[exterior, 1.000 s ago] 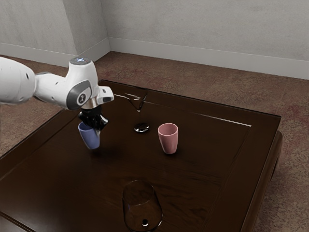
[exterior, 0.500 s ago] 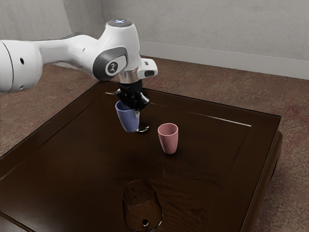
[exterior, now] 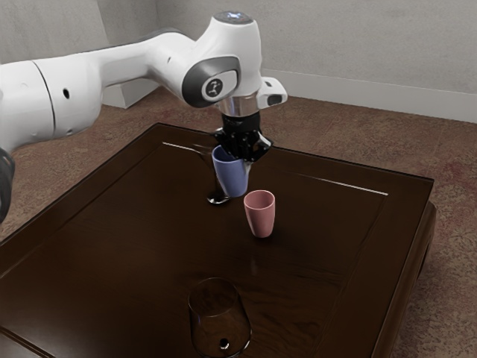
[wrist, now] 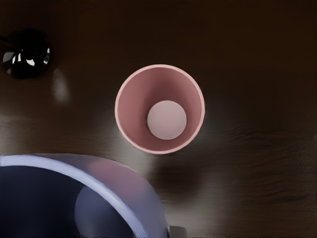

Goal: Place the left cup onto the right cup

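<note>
Exterior view first: over the dark table (exterior: pixel 335 246) our arm (exterior: pixel 112 74) reaches out, the claw (exterior: pixel 242 151) pinching the rim of the blue cup (exterior: pixel 231 177). That cup hangs just under the claw, clear of the tabletop and slightly tilted. Below the claw and a little past it, away from the arm's base, the pink cup (exterior: pixel 259 212) stands upright, mouth up. From the wrist view we judge that the blue cup (wrist: pixel 59 198) sits beside the mouth of the pink cup (wrist: pixel 159 108), not over it, so we must shift across before lowering. A glass foot (wrist: pixel 25 53) lies near the claw, apart from the pink cup.
</note>
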Robot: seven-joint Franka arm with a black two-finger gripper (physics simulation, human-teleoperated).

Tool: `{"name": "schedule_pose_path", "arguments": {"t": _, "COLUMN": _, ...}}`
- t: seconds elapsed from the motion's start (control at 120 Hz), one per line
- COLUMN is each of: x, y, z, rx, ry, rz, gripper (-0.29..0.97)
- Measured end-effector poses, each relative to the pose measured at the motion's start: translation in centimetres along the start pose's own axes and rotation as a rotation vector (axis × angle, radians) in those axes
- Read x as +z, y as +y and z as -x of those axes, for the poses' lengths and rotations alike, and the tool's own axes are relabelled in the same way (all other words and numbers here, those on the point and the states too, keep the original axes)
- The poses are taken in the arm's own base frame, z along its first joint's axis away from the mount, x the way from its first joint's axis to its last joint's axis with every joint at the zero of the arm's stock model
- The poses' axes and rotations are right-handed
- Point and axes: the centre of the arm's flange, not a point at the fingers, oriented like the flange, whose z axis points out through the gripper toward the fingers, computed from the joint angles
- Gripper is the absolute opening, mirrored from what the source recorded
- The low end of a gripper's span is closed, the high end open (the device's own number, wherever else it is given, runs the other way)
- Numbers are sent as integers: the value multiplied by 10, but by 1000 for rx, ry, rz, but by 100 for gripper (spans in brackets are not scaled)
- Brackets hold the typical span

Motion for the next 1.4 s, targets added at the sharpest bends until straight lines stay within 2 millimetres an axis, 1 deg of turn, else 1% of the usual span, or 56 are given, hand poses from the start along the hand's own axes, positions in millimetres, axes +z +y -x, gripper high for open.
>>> {"name": "schedule_pose_path", "arguments": {"t": 0.067, "x": 1, "y": 8, "z": -5, "rx": -14, "ry": -2, "rz": 1, "gripper": -11}}
{"name": "schedule_pose_path", "arguments": {"t": 0.183, "x": 10, "y": 14, "z": -27, "rx": -48, "ry": 3, "rz": 3, "gripper": -11}}
{"name": "schedule_pose_path", "arguments": {"t": 0.225, "x": 10, "y": 18, "z": -33, "rx": -58, "ry": 8, "rz": 4, "gripper": -11}}
{"name": "schedule_pose_path", "arguments": {"t": 0.358, "x": 20, "y": 30, "z": -44, "rx": -74, "ry": -2, "rz": 4, "gripper": -10}}
{"name": "schedule_pose_path", "arguments": {"t": 0.5, "x": 36, "y": 25, "z": -54, "rx": -106, "ry": -11, "rz": -16, "gripper": -10}}
{"name": "schedule_pose_path", "arguments": {"t": 0.708, "x": 56, "y": 21, "z": -61, "rx": -132, "ry": -6, "rz": -45, "gripper": -10}}
{"name": "schedule_pose_path", "arguments": {"t": 0.833, "x": 55, "y": 19, "z": -69, "rx": -143, "ry": 32, "rz": -46, "gripper": -10}}
{"name": "schedule_pose_path", "arguments": {"t": 1.025, "x": 64, "y": 21, "z": -74, "rx": -148, "ry": 54, "rz": -44, "gripper": -10}}
{"name": "schedule_pose_path", "arguments": {"t": 1.125, "x": 62, "y": 25, "z": -72, "rx": -151, "ry": 58, "rz": -42, "gripper": -10}}
{"name": "schedule_pose_path", "arguments": {"t": 1.358, "x": 47, "y": 33, "z": -61, "rx": -175, "ry": 57, "rz": -45, "gripper": -10}}
{"name": "schedule_pose_path", "arguments": {"t": 1.4, "x": 48, "y": 35, "z": -59, "rx": -178, "ry": 52, "rz": -49, "gripper": -10}}
